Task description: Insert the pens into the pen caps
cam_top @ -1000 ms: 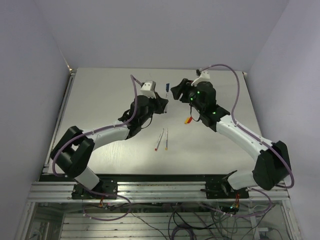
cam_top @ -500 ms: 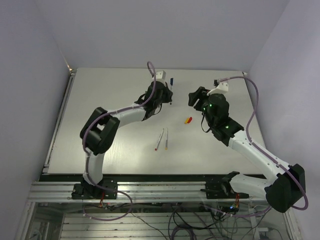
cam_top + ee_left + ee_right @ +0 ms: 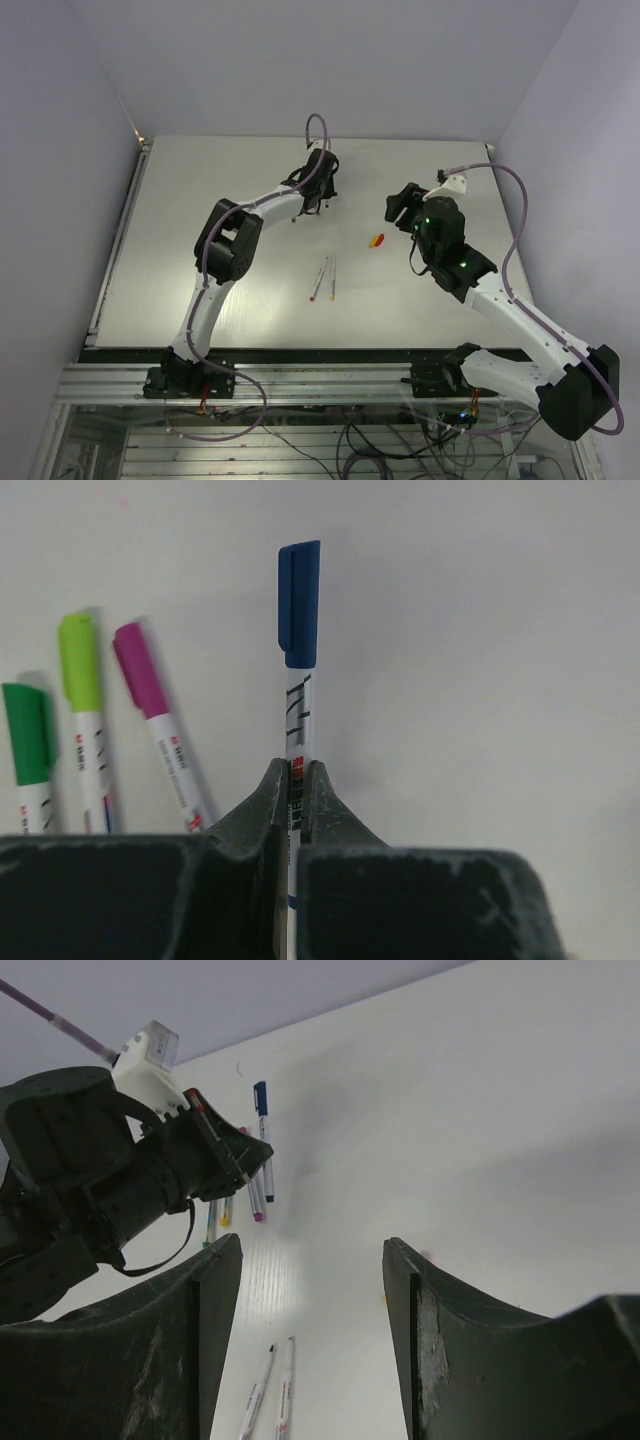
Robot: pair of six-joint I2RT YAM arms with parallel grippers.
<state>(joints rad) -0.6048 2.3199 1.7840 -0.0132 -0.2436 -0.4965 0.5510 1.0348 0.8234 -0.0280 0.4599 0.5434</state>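
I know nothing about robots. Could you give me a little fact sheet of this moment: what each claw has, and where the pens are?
Left gripper: shut on the blue-capped pen
Right gripper: open, holding nothing
Other capped pens: dark green pen, lime pen, magenta pen, lying on the table left of the held one
Uncapped pens: two, side by side mid-table
Loose caps: a red-and-yellow bit right of those two, too small to separate

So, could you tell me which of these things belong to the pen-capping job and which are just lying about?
Job: blue-capped pen in the left gripper; green-capped pen; lime-capped pen; magenta-capped pen; two uncapped pens; red cap.
Not the job: purple cables on the arms; metal frame at the near edge.
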